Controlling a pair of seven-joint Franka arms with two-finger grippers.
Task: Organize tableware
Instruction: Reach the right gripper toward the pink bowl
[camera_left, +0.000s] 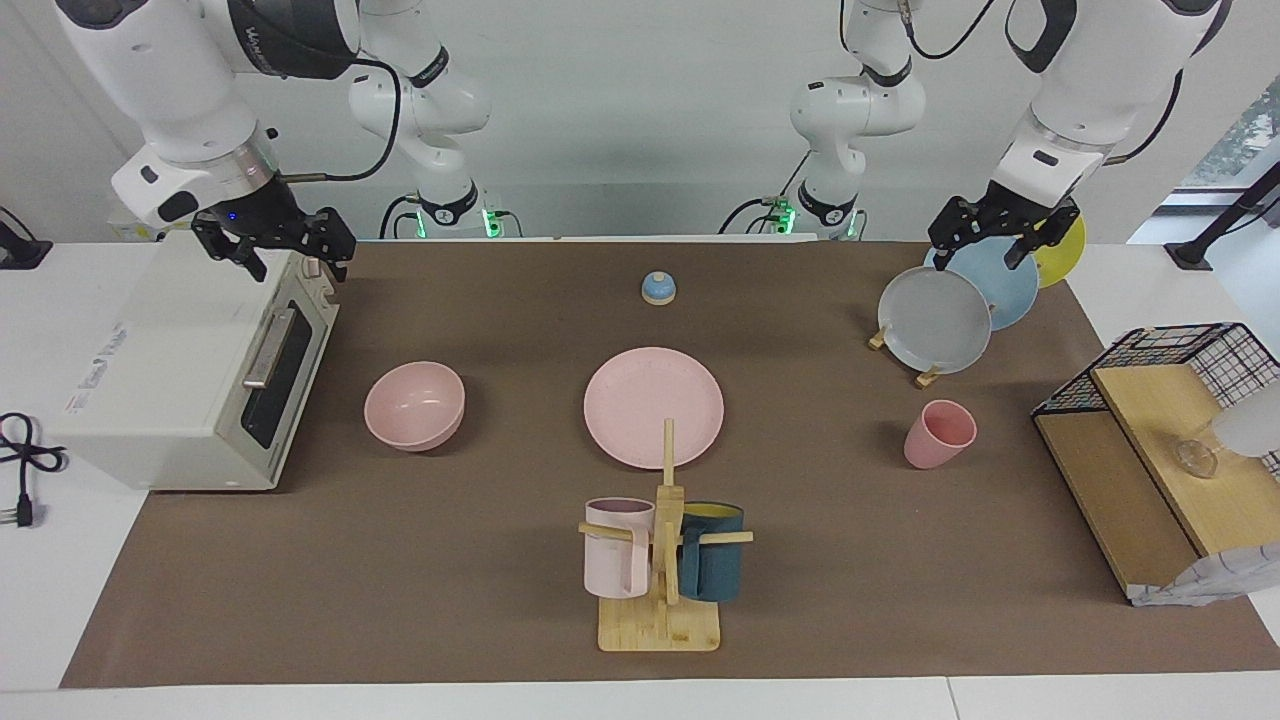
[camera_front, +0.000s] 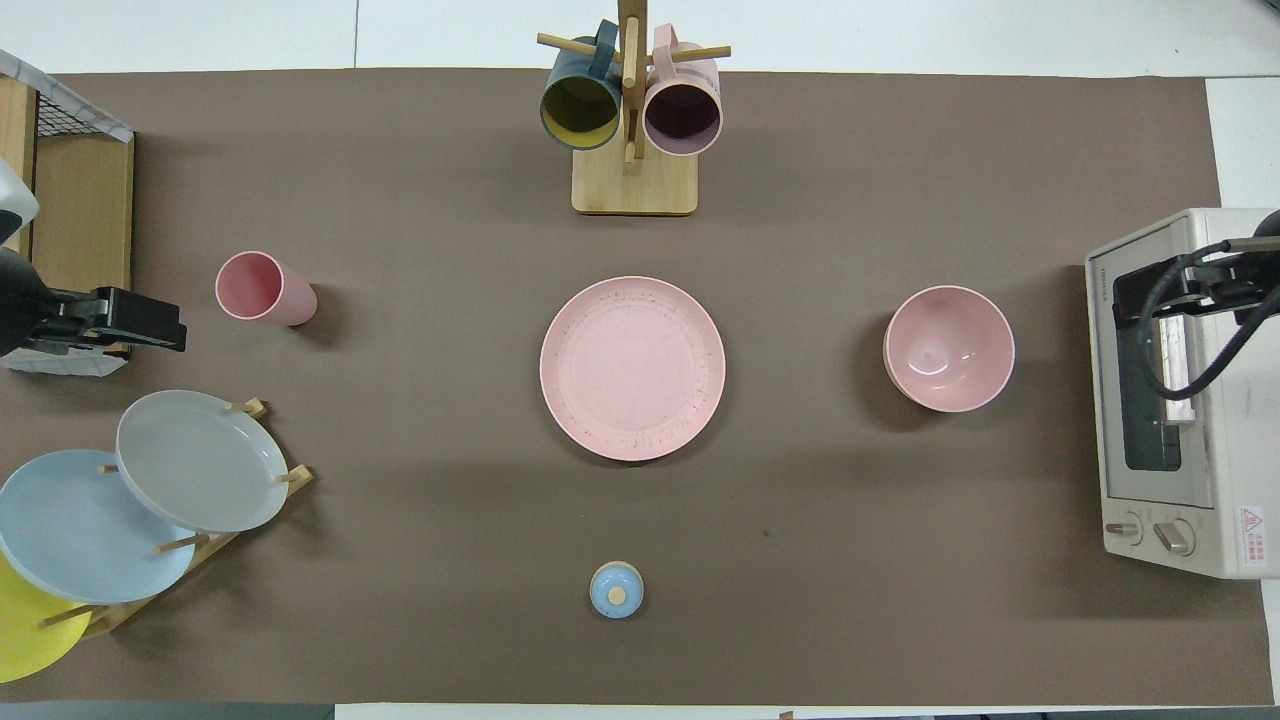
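Three salmon-pink pieces stand apart on the brown mat. The flat plate (camera_left: 653, 407) (camera_front: 632, 368) lies at the middle. The bowl (camera_left: 414, 405) (camera_front: 949, 348) sits upright toward the right arm's end, beside the toaster oven. The small handleless cup (camera_left: 938, 433) (camera_front: 265, 289) stands toward the left arm's end, farther from the robots than the plate rack. My left gripper (camera_left: 985, 245) (camera_front: 150, 320) hangs open and empty near the plate rack. My right gripper (camera_left: 280, 250) (camera_front: 1190, 285) hangs open and empty over the toaster oven.
A white toaster oven (camera_left: 190, 370) (camera_front: 1180, 400) stands at the right arm's end. A wooden rack holds grey (camera_left: 933, 320), blue and yellow plates. A mug tree (camera_left: 665, 540) (camera_front: 632, 110) carries two handled mugs. A small blue knobbed object (camera_left: 659, 288) sits near the robots. A wire shelf (camera_left: 1150, 440) stands at the left arm's end.
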